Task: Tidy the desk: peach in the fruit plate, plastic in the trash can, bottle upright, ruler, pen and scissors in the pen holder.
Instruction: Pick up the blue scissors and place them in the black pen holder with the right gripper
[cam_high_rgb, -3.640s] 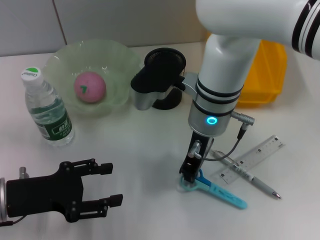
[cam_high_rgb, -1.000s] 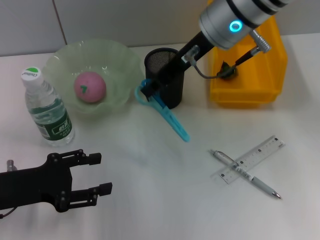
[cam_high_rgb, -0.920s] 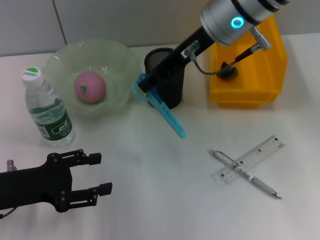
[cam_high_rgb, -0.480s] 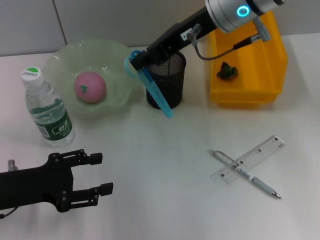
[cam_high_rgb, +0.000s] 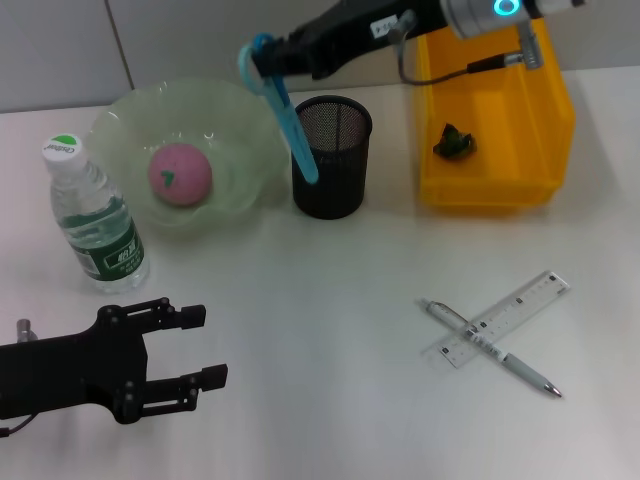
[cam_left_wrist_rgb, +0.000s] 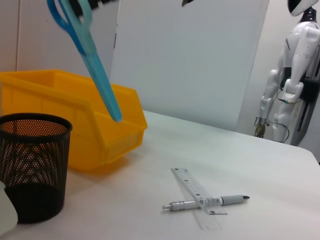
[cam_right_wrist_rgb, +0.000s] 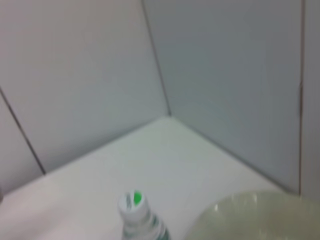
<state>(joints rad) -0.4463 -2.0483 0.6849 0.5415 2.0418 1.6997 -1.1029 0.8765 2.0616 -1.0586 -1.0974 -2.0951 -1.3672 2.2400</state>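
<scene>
Your right gripper (cam_high_rgb: 272, 62) has its jaws clamped on the handle end of the scissors (cam_high_rgb: 283, 106), held high in the air; the covered blade hangs down at a slant, its tip in front of the pen holder (cam_high_rgb: 331, 171). Your left gripper (cam_high_rgb: 190, 347) sits low over the desk (cam_high_rgb: 330, 330), jaws apart, holding nothing. The ruler (cam_high_rgb: 505, 318) lies crossed over the pen (cam_high_rgb: 495, 350), well apart from the holder. The peach (cam_high_rgb: 180, 173) rests in the fruit plate (cam_high_rgb: 245, 120).
</scene>
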